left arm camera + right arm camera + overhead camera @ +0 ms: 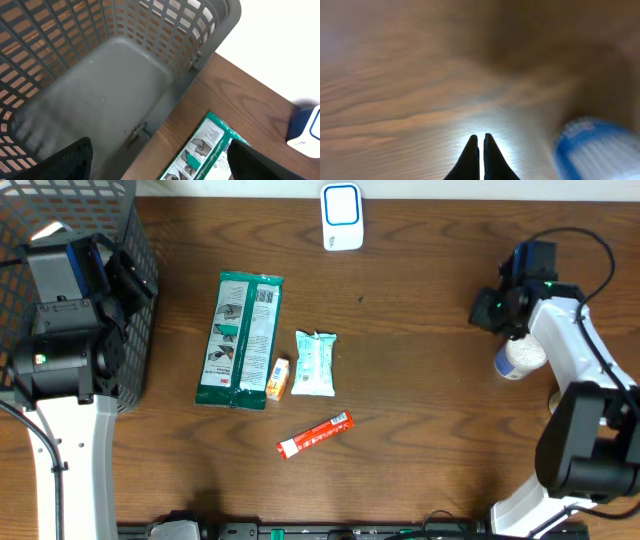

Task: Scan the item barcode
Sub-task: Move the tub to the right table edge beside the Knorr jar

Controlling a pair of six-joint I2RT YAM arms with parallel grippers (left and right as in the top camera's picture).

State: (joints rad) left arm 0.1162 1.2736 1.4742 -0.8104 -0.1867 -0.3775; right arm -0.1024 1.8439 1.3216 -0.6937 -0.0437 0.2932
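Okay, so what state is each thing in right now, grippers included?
Basket: upright, nothing seen inside.
Left gripper: open, empty, at the basket's rim.
Bottle: on the table, not gripped.
Right gripper: shut, empty, beside the bottle.
Green packet: lying flat, untouched.
Red tube: lying flat, untouched.

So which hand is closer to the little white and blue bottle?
Right. The right hand is just beside the bottle, shut with nothing in it. The left hand is far across the table, open, by the basket.
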